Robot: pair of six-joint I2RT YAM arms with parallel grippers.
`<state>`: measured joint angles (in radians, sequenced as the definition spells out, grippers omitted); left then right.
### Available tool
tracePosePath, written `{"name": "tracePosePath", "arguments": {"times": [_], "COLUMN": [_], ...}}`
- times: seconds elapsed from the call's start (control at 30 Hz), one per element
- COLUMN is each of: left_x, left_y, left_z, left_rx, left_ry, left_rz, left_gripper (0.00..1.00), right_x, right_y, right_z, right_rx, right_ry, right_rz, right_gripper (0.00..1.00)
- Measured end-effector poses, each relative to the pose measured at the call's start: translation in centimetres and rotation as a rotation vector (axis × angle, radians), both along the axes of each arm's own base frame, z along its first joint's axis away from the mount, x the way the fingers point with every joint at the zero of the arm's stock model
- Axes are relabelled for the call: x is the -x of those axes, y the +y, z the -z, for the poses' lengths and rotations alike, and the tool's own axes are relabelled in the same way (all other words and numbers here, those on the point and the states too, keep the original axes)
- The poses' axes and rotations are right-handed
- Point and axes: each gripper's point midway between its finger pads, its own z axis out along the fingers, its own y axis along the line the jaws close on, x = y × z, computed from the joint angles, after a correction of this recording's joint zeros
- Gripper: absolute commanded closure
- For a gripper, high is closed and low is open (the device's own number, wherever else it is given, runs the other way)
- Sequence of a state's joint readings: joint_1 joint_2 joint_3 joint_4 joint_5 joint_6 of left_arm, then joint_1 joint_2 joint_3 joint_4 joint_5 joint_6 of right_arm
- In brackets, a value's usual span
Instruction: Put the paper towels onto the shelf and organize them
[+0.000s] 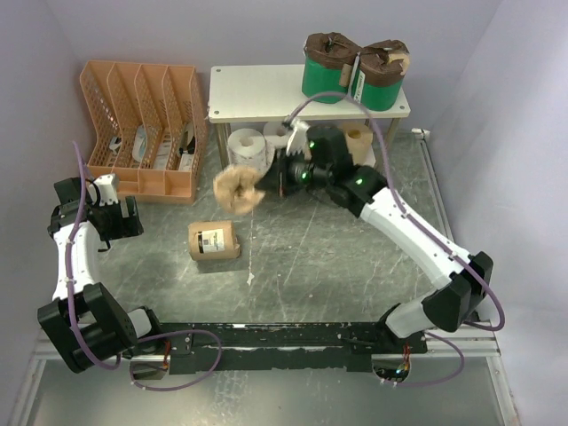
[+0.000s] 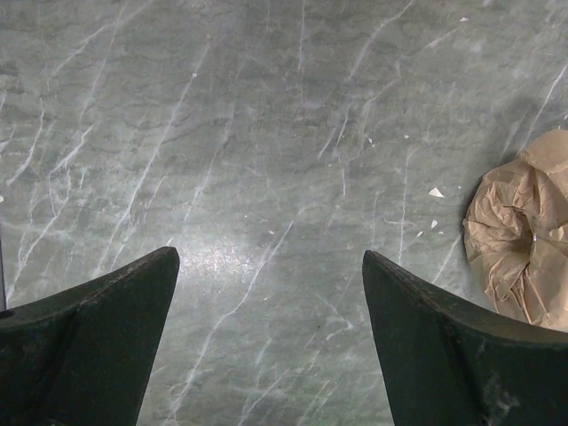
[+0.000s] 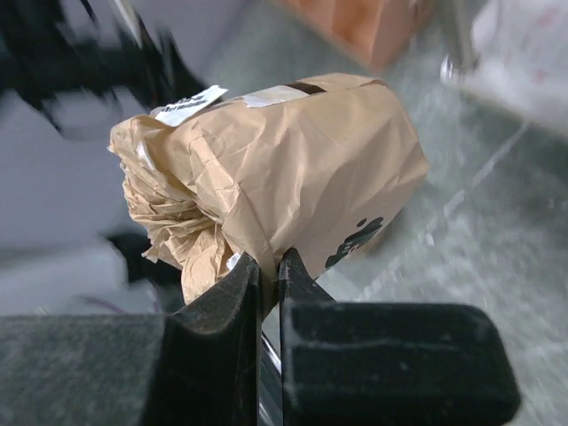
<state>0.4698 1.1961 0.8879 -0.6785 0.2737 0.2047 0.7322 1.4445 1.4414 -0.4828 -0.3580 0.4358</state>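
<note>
Right hand [image 1: 266,185], seen from the top camera, was pressed nearly together on the crumpled wrap of a tan-wrapped roll [image 1: 238,188]. It carried the roll clear of the counter [image 1: 337,257], just off the left front corner of the shelf [image 1: 266,93] and near the orange file organizer [image 1: 142,133]. From that roll the shelf lay farther from the arm bases and toward the robot's right. Its top board was bare on the left, with two green-wrapped rolls [image 1: 330,69] at the right end, and the lower tier held white rolls [image 1: 247,146] and a bare tan roll [image 1: 358,135]. A second tan-wrapped roll [image 1: 214,240] lay on its side on the counter, long axis left to right, nearer the left hand [image 1: 115,211]; the dark print on its label was too fine to read. In the left wrist view the left hand [image 2: 271,337] was spread wide over bare counter and touched nothing, with a crumpled tan roll end [image 2: 524,240] at the right edge. In the right wrist view the fingers [image 3: 222,302] pinched a fold of paper below the held roll's crumpled end, and its long axis ran off to the upper right. A white sticker [image 3: 191,104] and black marks [image 3: 359,238] on the wrap could not be read.
</note>
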Motion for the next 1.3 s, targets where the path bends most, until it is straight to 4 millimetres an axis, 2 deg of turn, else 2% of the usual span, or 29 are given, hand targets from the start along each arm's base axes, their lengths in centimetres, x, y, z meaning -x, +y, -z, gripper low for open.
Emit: {"name": "tracePosePath", "arguments": {"times": [0.23,0.3,0.37,0.47,0.6,0.73,0.97,1.1,1.17,1.23,1.27,1.3], "left_x": [0.0,0.0,0.0,0.0,0.0,0.0,0.0,0.1,0.1,0.1,0.0,0.1], "left_y": [0.0,0.1,0.1,0.1,0.1,0.2,0.2,0.2,0.2,0.2,0.2,0.3], "left_z": [0.0,0.0,0.0,0.0,0.0,0.0,0.1,0.2,0.2,0.2,0.3,0.3], "left_rx": [-0.001,-0.001,-0.001,-0.002,-0.004,-0.005,-0.006,-0.005,-0.004,-0.003,-0.003,-0.005], "left_ry": [0.002,0.002,0.003,0.003,0.003,0.003,0.006,0.009,0.011,0.012,0.013,0.015], "left_rz": [-0.005,-0.006,-0.006,-0.006,-0.008,-0.008,-0.010,-0.011,-0.011,-0.011,-0.011,-0.013], "left_gripper": [0.04,0.04,0.04,0.04,0.04,0.04,0.04,0.04,0.04,0.04,0.04,0.04], "right_x": [-6.5,-8.0,-9.6,-12.3,-15.1,-16.3,-17.9,-19.1,-19.8,-20.5,-20.6,-20.8], "right_y": [-1.8,-2.6,-3.4,-4.7,-6.4,-7.1,-7.5,-7.6,-8.0,-8.6,-8.7,-9.0], "right_z": [-15.0,-18.1,-20.0,-20.9,-20.1,-18.6,-17.4,-16.5,-16.2,-16.3,-16.4,-16.6], "right_rx": [-0.414,-0.517,-0.592,-0.653,-0.673,-0.646,-0.630,-0.624,-0.626,-0.630,-0.634,-0.632], "right_ry": [0.000,0.016,0.051,0.089,0.123,0.137,0.120,0.117,0.111,0.088,0.084,0.066], "right_rz": [0.267,0.330,0.399,0.533,0.709,0.795,0.860,0.881,0.897,0.913,0.915,0.915], "right_gripper": [1.00,1.00,1.00,1.00,1.00,1.00,0.99,0.68,0.37,0.12,0.02,0.00]}}
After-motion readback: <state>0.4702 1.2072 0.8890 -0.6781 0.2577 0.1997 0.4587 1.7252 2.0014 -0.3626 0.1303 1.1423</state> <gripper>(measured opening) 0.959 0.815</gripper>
